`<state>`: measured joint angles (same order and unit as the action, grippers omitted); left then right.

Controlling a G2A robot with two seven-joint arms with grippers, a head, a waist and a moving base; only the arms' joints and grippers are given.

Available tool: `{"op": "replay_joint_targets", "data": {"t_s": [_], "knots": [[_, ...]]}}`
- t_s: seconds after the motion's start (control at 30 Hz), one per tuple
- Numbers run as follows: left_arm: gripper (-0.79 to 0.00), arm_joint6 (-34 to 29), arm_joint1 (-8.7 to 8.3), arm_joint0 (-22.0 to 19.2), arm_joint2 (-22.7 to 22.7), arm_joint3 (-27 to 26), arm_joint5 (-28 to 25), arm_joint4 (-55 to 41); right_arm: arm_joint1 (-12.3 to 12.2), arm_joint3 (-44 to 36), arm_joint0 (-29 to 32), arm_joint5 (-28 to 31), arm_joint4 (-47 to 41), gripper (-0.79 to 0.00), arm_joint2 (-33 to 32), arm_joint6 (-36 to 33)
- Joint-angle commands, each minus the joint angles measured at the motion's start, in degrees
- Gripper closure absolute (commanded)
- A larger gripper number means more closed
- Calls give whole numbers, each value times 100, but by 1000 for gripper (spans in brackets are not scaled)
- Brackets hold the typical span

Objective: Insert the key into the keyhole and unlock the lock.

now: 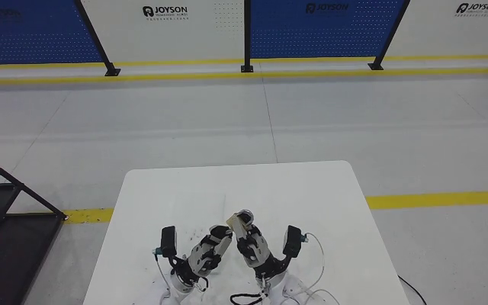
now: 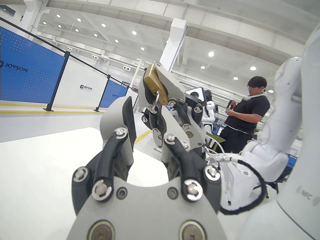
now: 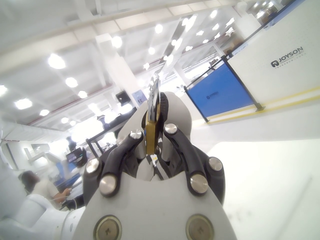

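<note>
Lock (image 2: 155, 85): brass, rectangular, in right claw (image 3: 156, 106)

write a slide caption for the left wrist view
Open left end effector faces the brass padlock clamped in the right end effector, above the white table.

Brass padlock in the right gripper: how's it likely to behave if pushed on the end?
The brass padlock looks solid: probably rigid and heavy for its size. The right gripper clamps its flat sides, so a push may slide or pivot it; smooth metal is likely slippery. The key stuck in its end would probably not swing freely.
</note>
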<state>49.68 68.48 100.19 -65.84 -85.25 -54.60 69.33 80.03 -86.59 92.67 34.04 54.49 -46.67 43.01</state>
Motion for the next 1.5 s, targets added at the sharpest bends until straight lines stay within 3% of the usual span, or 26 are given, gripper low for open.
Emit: {"op": "replay_joint_targets", "data": {"t_s": [0.0, 0.13, 0.17, 0.3, 0.77, 1.1, 1.47], "knots": [[-231, 17, -9, 12, 17, -23, 17, 28, 3, 6, 0, -21, 2, 0, 4, -11], [-169, 75, -27, 18, 46, -56, 75, 105, 9, 5, -7, -50, 6, 0, 10, -31], [-99, 103, -31, 17, 50, -58, 103, 131, 10, 12, -2, -55, -1, 0, 14, -35], [-3, 188, -45, 12, 88, -60, 188, 187, 15, 19, 0, -80, 1, 0, 19, -43], [0, 568, -114, -3, 174, -82, 568, 506, 26, 20, 23, -143, 5, 0, 33, -70], [0, 1423, -146, -32, 262, 54, 1426, 1358, 35, 4, 47, -205, -35, 0, 38, -105], [0, 1870, -137, -99, 403, 254, 2403, 1837, 34, -15, 67, -270, -11, 0, 28, -158]]}}
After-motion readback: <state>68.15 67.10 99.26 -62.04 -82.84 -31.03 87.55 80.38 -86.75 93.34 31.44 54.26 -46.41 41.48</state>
